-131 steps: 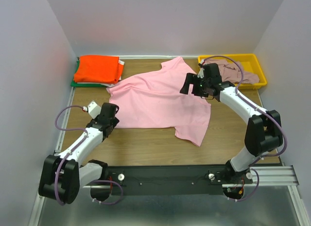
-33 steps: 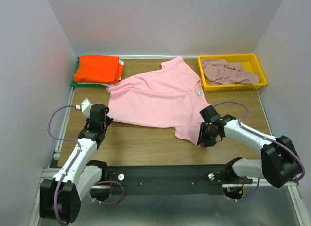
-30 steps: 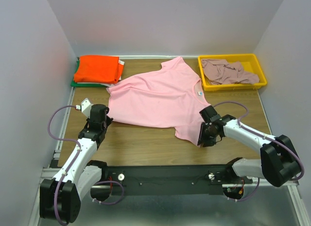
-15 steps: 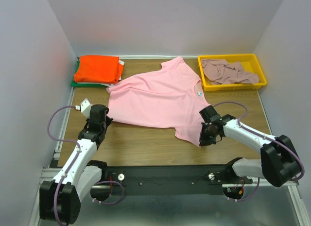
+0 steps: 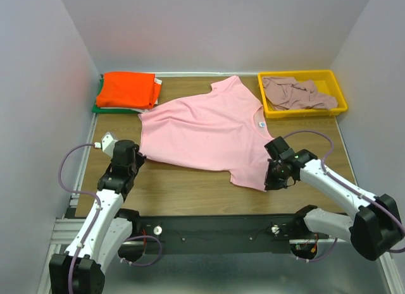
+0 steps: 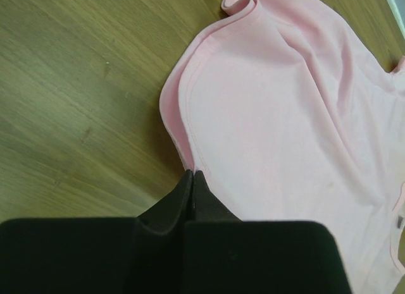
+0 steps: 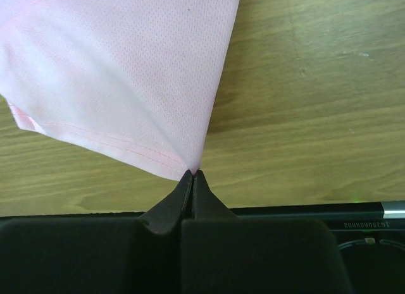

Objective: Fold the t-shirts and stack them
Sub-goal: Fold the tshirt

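A light pink t-shirt lies spread across the middle of the table. My left gripper is shut on its near left hem corner. My right gripper is shut on the end corner of its near sleeve, which is lifted a little off the wood. A folded orange t-shirt rests on a green one at the back left. A crumpled mauve t-shirt lies in the yellow tray at the back right.
Bare wood runs between the shirt's near edge and the black rail at the table's front edge. Grey walls close the table on three sides.
The right gripper has shut on the shirt's near right corner and drawn it slightly right and toward the front. The left arm has shut its gripper on its corner and risen.
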